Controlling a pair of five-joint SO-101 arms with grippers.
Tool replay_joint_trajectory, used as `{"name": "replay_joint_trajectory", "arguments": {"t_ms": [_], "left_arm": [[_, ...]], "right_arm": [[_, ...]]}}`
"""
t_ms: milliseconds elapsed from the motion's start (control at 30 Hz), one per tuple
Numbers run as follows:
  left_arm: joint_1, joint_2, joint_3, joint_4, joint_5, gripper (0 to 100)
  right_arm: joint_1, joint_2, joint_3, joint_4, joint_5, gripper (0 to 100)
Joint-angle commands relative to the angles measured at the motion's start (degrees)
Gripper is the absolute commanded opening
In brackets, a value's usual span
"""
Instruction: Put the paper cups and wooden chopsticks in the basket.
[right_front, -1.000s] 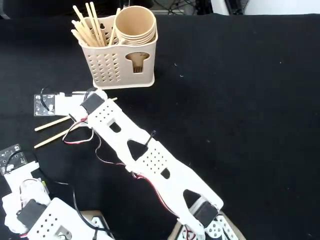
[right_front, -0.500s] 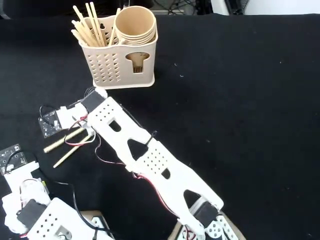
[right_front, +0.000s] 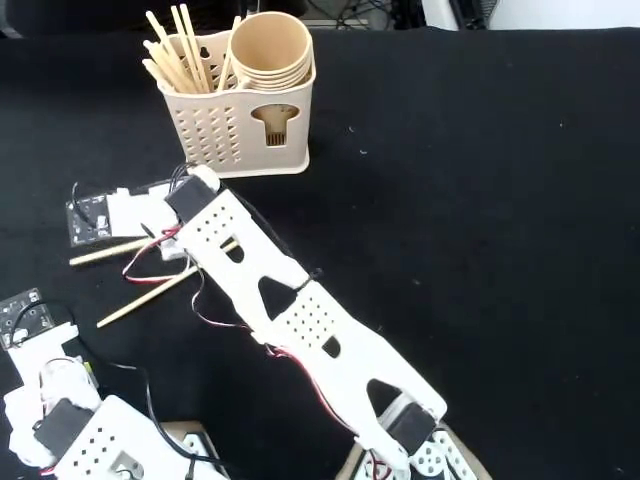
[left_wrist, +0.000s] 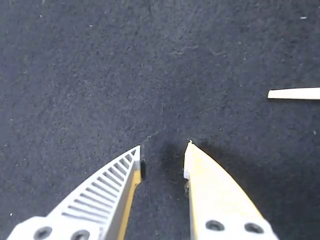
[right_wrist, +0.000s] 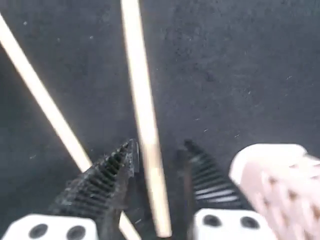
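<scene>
Black cloth covers the table. The basket stands near the far left corner, with stacked paper cups in one compartment and upright chopsticks in the other.

Two loose chopsticks lie close to the left edge, between the basket and the near left corner. The right arm reaches diagonally across to them. The right gripper is low over the cloth, its jaws narrowly apart astride one chopstick; one jaw is against it, with a gap at the other. The second chopstick angles away just beside. The left gripper is at the near left corner, its jaws slightly parted and holding nothing.

Risks, as judged:
- The jaws appear to sit near one end of the stick, so once it is lifted it may droop or swing.
- Closing could drag or pinch the neighbouring stick.
- The chopstick compartment is already crowded, so a tilted stick may catch the rim and fall outside.
</scene>
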Motion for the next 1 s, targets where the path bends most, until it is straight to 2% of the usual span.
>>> {"name": "replay_joint_trajectory", "arguments": {"t_ms": [0,100,300,433,500,600,700,800,933,967], "left_arm": [[0.7,-0.6,0.7,0.8,-0.6,15],[0.7,-0.6,0.7,0.8,-0.6,15],[0.7,-0.6,0.7,0.8,-0.6,15],[0.7,-0.6,0.7,0.8,-0.6,15],[0.7,-0.6,0.7,0.8,-0.6,15],[0.7,-0.6,0.7,0.8,-0.6,15],[0.7,-0.6,0.7,0.8,-0.6,15],[0.7,-0.6,0.7,0.8,-0.6,15],[0.7,-0.6,0.7,0.8,-0.6,15],[0.7,-0.6,0.7,0.8,-0.6,15]], "right_arm": [[0.9,-1.6,-2.8,5.6,0.5,15.8],[0.9,-1.3,-2.6,6.2,0.8,16.5],[0.0,-0.2,-0.6,6.2,-3.7,26.2],[-0.2,0.0,1.0,6.1,-3.5,26.9],[0.6,0.0,1.4,3.3,-2.5,27.0],[3.9,0.0,1.6,-6.9,-2.5,26.9],[5.5,0.6,2.1,-14.2,-6.2,26.8],[5.4,2.2,1.5,-19.2,-10.8,21.1],[5.2,5.8,1.9,-27.5,-12.1,0.6],[5.2,6.9,1.9,-28.9,-12.1,2.2]]}}
